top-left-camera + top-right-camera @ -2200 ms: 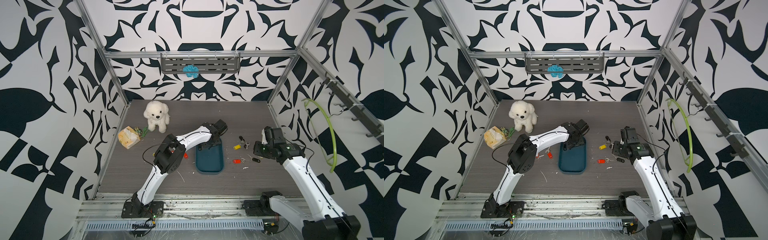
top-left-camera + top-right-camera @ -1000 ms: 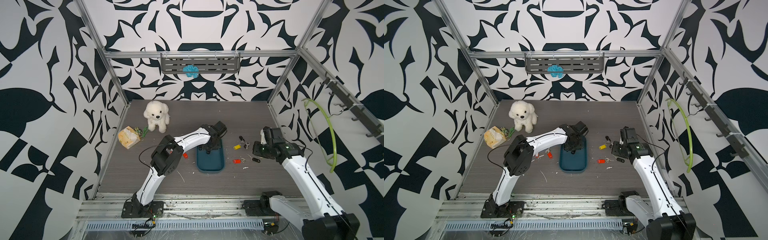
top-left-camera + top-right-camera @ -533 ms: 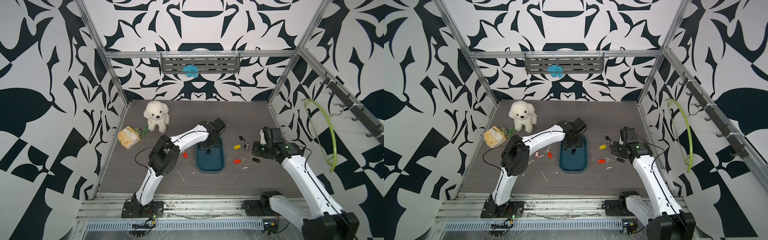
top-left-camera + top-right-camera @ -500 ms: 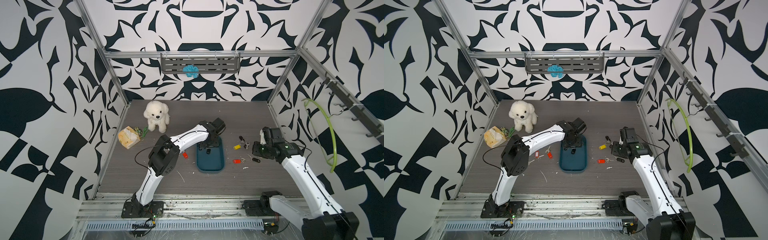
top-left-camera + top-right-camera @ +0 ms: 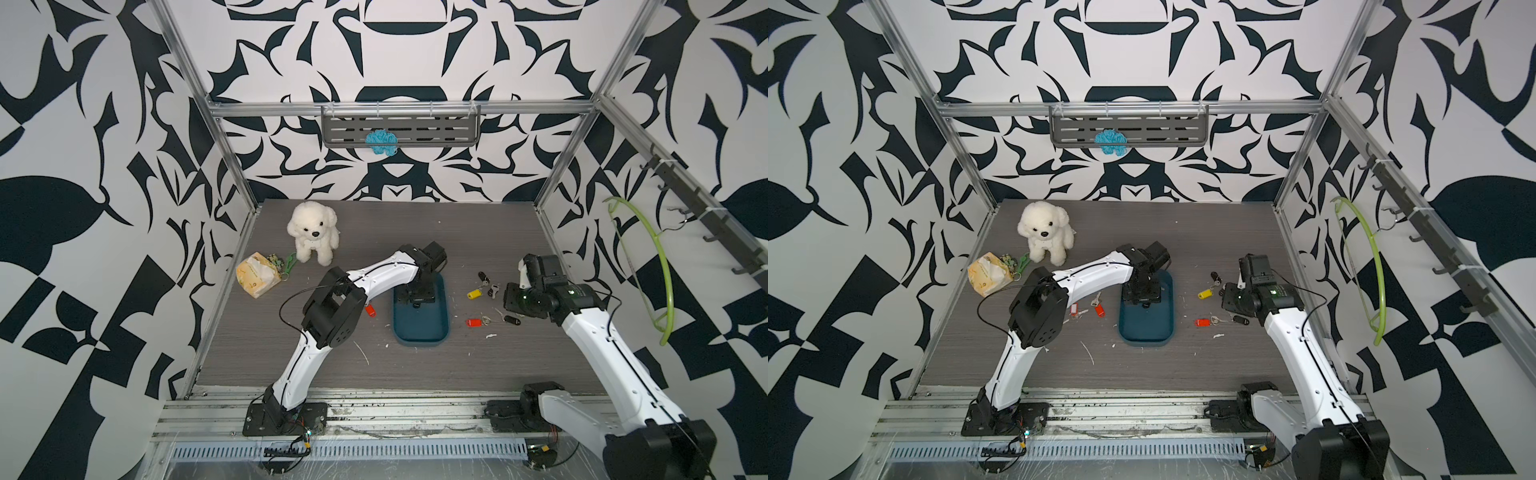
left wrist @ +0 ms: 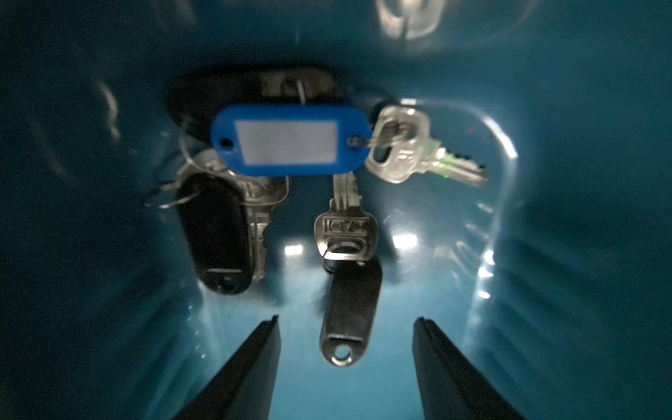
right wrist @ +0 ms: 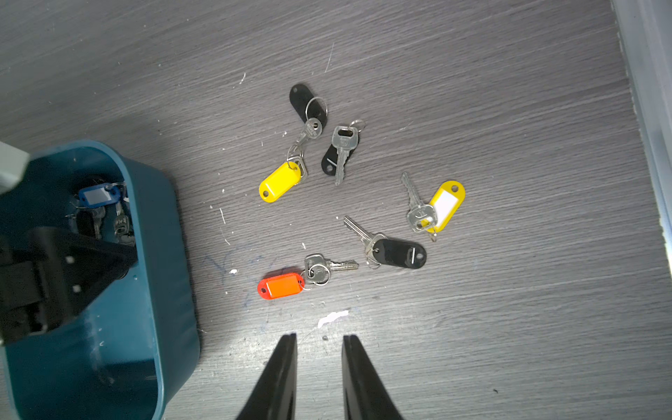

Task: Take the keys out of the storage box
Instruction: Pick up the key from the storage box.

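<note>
Keys huddle at storage box wall before open left claw; right claw ajar, both empty.

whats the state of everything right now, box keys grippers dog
storage box, upright on the table, not emptied
blue-tagged key, lying inside the box with black-fob keys
red-tagged key, out on the table
left gripper, open inside the box, holding nothing
right gripper, slightly open, empty, above the table
plush dog, sitting upright
</note>
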